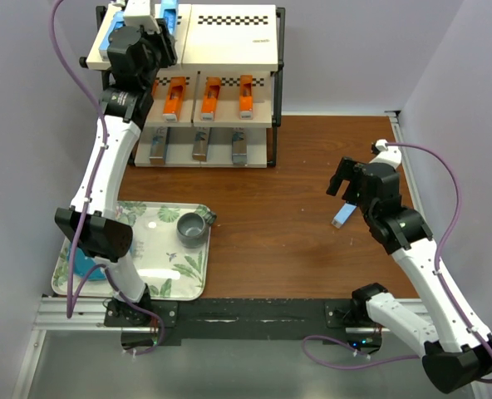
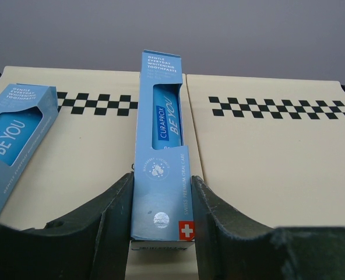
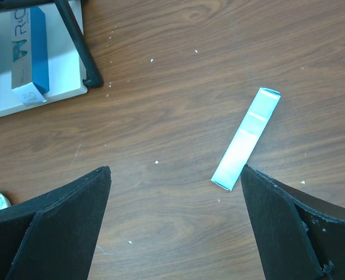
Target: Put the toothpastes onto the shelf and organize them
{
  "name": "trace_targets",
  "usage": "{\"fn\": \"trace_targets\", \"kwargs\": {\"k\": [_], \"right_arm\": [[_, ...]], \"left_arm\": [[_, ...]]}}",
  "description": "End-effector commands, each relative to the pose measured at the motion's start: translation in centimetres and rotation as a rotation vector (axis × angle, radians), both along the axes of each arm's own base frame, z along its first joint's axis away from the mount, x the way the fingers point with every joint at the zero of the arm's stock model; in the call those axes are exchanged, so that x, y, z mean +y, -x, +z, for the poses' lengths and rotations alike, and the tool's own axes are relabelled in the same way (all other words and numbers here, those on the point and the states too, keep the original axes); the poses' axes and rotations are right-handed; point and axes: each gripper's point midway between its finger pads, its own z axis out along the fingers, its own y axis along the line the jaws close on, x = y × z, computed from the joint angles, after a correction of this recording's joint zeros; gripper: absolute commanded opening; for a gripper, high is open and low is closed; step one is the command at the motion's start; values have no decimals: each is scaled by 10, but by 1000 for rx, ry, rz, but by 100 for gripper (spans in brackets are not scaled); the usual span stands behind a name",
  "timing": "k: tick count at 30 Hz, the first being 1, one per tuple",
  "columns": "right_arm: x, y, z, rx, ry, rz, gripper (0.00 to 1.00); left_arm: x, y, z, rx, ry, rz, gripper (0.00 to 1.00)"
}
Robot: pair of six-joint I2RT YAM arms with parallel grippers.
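The top view looks down from behind. The shelf (image 2: 266, 163) lies close beyond the left pincer (image 2: 161, 178), worktop (image 3: 161, 70) beneath the right pincer (image 3: 175, 169).

Left toothpaste box (image 2: 12, 140), partly off-frame

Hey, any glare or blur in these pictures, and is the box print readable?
Top external: a bright glare spot on the leaf-patterned tray. Left wrist: sharp, the light blue toothpaste box reads Curaprox Be You. Right wrist: the loose light blue box is washed out, print unreadable.
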Motion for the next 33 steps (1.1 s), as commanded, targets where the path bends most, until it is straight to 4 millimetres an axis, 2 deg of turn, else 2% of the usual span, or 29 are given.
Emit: {"fn": "trace_targets", "kwargs": {"k": [1,9,14,16,18,19,20,21,22,23,24,25,26,27,28,29,30,31,32,33], "right_arm": [[-4,-1,0,1,26,-10,98],[-3,-1,1,0,26,-7,98],[-8,-1,1,5,40,-34,99],[-20,1,1,16,65,-93,98],[-29,0,0,28,93,-136,98],[-31,0,-3,44,102,-146,99],[-36,-1,-4,54,104,-163,99],[-35,-4,-10,81,100,-152,98],[-35,-5,-14,99,88,-149,99],[-46,-7,-18,115,71,-181,99],[-49,-9,-26,147,53,-192,98],[-51,-10,-31,164,32,-214,98],[-56,-11,-35,178,28,-239,98],[-58,-12,-38,189,18,-251,98],[-56,-15,-46,215,-11,-260,98],[-62,-16,-53,232,-28,-288,96],[-65,-18,-58,246,-45,-303,96],[-67,-22,-70,282,-68,-329,95],[-72,-25,-76,300,-104,-349,94],[-75,-27,-82,320,-131,-370,94]], "left_arm": [[1,8,28,-69,31,-15,47],[2,18,40,-94,48,-22,64],[2,34,62,-148,64,-39,79],[5,45,75,-178,68,-39,85],[5,52,77,-188,64,-44,91],[7,67,92,-230,68,-49,94],[7,68,83,-217,61,-52,95],[9,85,98,-264,68,-57,96],[9,92,99,-272,67,-68,96],[8,92,84,-245,62,-72,96],[10,109,95,-282,67,-79,96],[7,109,77,-252,57,-93,96],[7,114,74,-251,48,-101,96],[9,130,80,-277,47,-106,97],[4,130,60,-242,29,-130,97],[3,135,55,-239,1,-137,98],[5,150,59,-261,-11,-140,98],[0,150,36,-221,-32,-151,99],[-2,156,29,-220,-71,-156,99],[-1,172,30,-239,-85,-163,99]]}}
